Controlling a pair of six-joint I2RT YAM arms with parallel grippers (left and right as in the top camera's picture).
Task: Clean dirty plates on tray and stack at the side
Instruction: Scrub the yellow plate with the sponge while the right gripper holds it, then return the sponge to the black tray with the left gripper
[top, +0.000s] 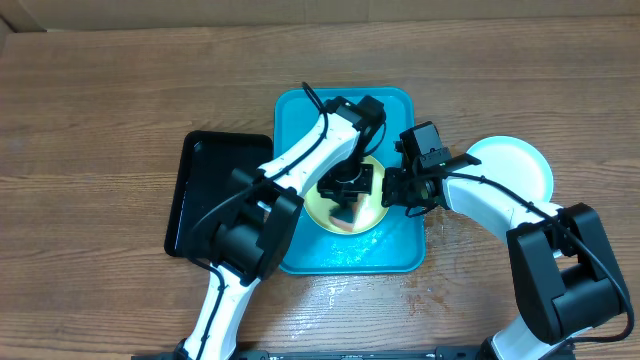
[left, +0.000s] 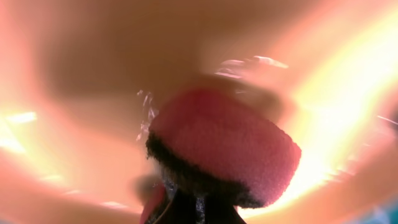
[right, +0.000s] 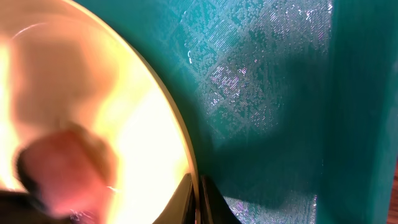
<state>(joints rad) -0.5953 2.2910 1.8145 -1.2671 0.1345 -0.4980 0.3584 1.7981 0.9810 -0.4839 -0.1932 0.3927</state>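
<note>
Over on the left sits the black tray (top: 200, 200), with nothing on it that I can make out from above. The left arm reaches past it, and the left claw (top: 350, 190) is down in the middle of the blue tray (top: 300, 120). It is pinching a pink sponge (left: 224, 149) with a dark scrubbing side, and the sponge is pressed against the yellow-green plate (right: 149, 118). That plate lies inside the blue tray, towards its front half. The close view of it is a blur, so I cannot tell whether a smudge is left on it.

At the plate's right edge, the right claw (top: 395, 190) looks clamped on the rim, one finger just outside it, steadying the plate. Further right, a white plate (top: 515, 165) rests on the table (top: 100, 100), apart from the tray. I see no third plate.

My guess is that the wiping step is in hand. To do it well, the right claw should hold the rim firm and low so the plate cannot spin or tip. The sponge wants to stay flat and work over the whole face in short strokes, not just the centre. The tray floor glistens with droplets, so things are likely slippery. Light, even pressure seems safer than a hard push, which could slide the rim out of the pinch.
</note>
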